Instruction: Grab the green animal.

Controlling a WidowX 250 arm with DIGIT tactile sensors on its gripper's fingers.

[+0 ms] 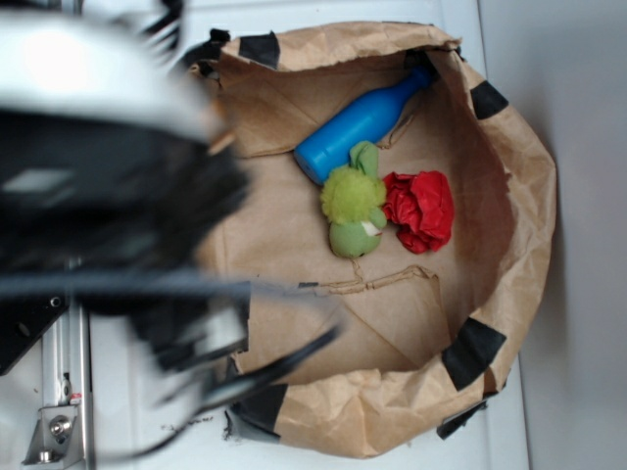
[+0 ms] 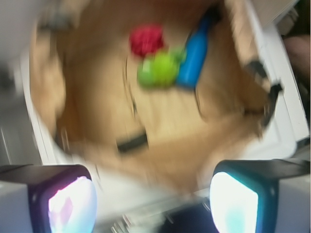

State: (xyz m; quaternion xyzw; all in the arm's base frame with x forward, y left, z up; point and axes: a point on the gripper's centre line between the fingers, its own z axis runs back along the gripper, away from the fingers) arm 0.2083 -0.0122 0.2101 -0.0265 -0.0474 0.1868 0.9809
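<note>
— What's it all sitting on?
— A white table [image 1: 578,392], pale and evenly lit. An opened brown paper bag [image 1: 294,245] with black tape patches [image 1: 473,352] covers most of it.
— Beyond its edges?
— A metal rail along one side.

Three things lie inside one brown paper bag [image 1: 509,176] — one green animal [image 1: 353,208], one blue bottle [image 1: 358,122], one red ruffled ball [image 1: 421,208] — one of each kind.
</note>
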